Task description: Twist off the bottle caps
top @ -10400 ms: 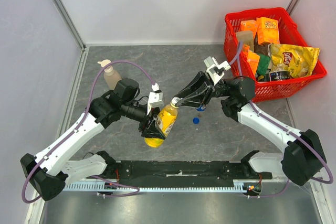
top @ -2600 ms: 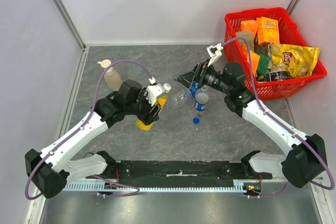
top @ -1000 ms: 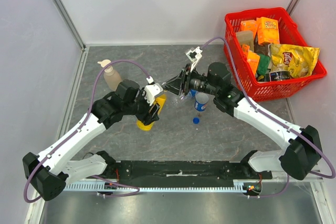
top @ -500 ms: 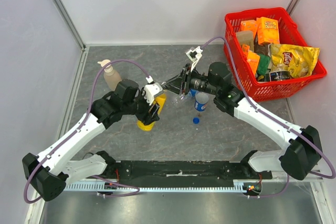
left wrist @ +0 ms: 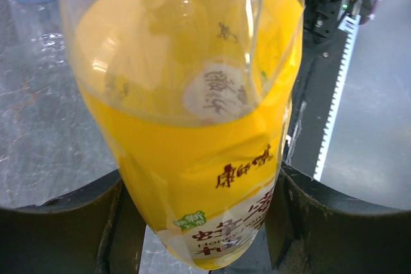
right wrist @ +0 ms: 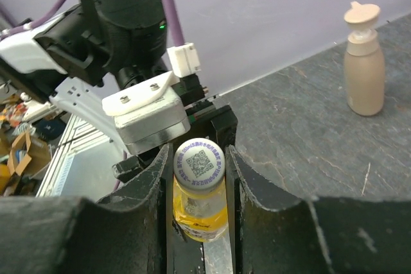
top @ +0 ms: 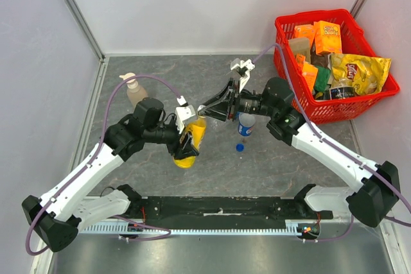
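Grip on both ends describes the small, clear plastic, yellow-orange juice bottle [top: 194, 131]: it sits slightly toward 8 o'clock from the middle of the grey stone-patterned table [top: 160, 88], tilted so that its neck points to about 1 o'clock and its base to 7 o'clock. The left gripper [left wrist: 204, 219] is about half open and clamped round the labelled lower body of the juice bottle, one dark finger pressed against each side in the left wrist view. The base is clear of the table. The right gripper [right wrist: 198, 166] reaches in from 3 o'clock and is nearly closed on the round plastic white cap [right wrist: 199, 162], which bears a printed square code on its top and sits on the neck; its black fingers [right wrist: 153, 187] touch the rim at 9 and 3 o'clock in the right wrist view. Just to 3 o'clock of the table's middle stands an upright clear plastic bottle with a blue label [top: 246, 125], and a small round blue cap [top: 239, 147] lies loose on the table just at 6 o'clock from it. A beige pump-top soap dispenser [top: 135, 92] stands upright toward 10 o'clock, well apart from both grippers. A red plastic basket [top: 286, 41] packed with snack bags and orange cartons sits at 2 o'clock in the far corner.
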Tool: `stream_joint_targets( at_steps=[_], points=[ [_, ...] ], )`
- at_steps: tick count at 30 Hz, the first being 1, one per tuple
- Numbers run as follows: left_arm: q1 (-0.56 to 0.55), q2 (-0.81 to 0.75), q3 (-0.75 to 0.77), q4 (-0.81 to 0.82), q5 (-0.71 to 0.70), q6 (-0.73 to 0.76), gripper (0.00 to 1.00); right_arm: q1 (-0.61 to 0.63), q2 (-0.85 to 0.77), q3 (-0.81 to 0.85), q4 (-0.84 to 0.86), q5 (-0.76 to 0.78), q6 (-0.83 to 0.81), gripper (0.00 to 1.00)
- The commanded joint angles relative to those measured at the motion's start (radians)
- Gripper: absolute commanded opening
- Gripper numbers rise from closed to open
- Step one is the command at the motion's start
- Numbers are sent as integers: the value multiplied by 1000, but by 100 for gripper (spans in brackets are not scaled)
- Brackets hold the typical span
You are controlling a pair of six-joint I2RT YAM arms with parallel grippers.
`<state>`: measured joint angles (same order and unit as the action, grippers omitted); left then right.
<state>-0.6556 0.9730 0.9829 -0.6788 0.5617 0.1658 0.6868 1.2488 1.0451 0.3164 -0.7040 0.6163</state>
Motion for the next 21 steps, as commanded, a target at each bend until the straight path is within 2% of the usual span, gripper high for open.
stream_joint_targets(
  at_steps=[1, 6, 14, 21],
  points=[
    [-12, -8, 36, 22, 225, 72, 2, 2, -17, -17, 136, -115, -38, 0],
    [-10, 6, 46, -1, 332, 98, 2, 2, -34, -46, 225, -221, -43, 0],
    [-12, 4, 51, -13, 457, 127, 2, 2, -92, -83, 303, -299, -56, 0],
    [-10, 44, 88, -54, 560, 149, 2, 2, -78, -111, 493, -364, 65, 0]
  ],
)
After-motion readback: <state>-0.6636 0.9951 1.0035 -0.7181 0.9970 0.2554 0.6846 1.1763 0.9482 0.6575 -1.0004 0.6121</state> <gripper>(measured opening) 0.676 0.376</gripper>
